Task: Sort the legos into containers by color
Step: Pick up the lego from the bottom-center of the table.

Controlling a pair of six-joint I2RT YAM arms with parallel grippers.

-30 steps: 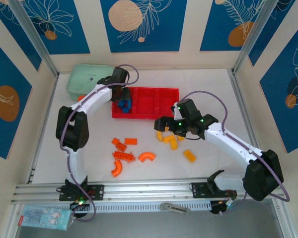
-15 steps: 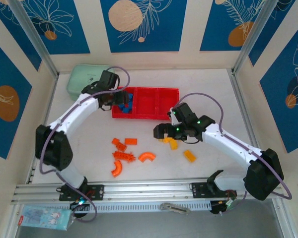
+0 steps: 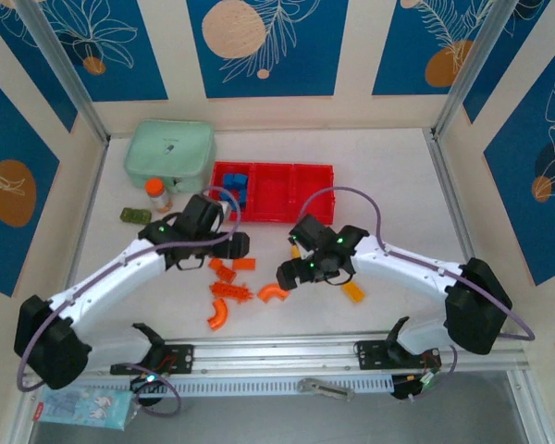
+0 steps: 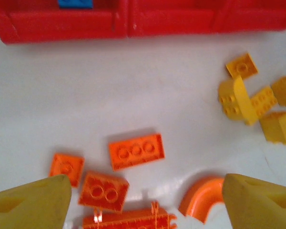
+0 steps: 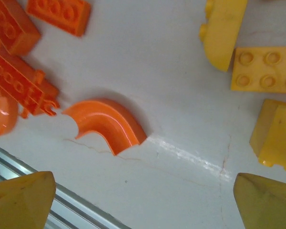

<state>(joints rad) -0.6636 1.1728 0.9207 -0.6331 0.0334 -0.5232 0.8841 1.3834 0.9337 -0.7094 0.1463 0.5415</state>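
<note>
The red tray of containers (image 3: 296, 192) (image 4: 171, 21) stands at the back, with blue legos (image 3: 237, 186) (image 4: 75, 4) in its left compartment. Orange legos lie in front: a flat plate (image 4: 136, 151), a two-stud brick (image 4: 103, 192), a toothed bar (image 4: 133, 220) (image 5: 21, 86) and a curved piece (image 3: 273, 293) (image 4: 202, 198) (image 5: 107, 124). Yellow legos (image 4: 252, 100) (image 5: 264, 69) (image 3: 352, 291) lie to the right. My left gripper (image 3: 239, 245) (image 4: 145, 205) hovers open over the orange group. The right gripper (image 3: 286, 275) (image 5: 143, 202) hangs open just near of the curved piece, holding nothing.
A mint green case (image 3: 169, 150) sits at the back left, with an orange-capped bottle (image 3: 155, 194) and a dark green block (image 3: 132, 215) in front of it. The metal rail (image 3: 277, 356) (image 5: 62, 210) runs along the near edge, close to the right gripper.
The left arm swung back from the tray's left compartment to the orange pile and opened its jaws. The right gripper moved toward the near edge from the yellow bricks to the curved orange piece.
</note>
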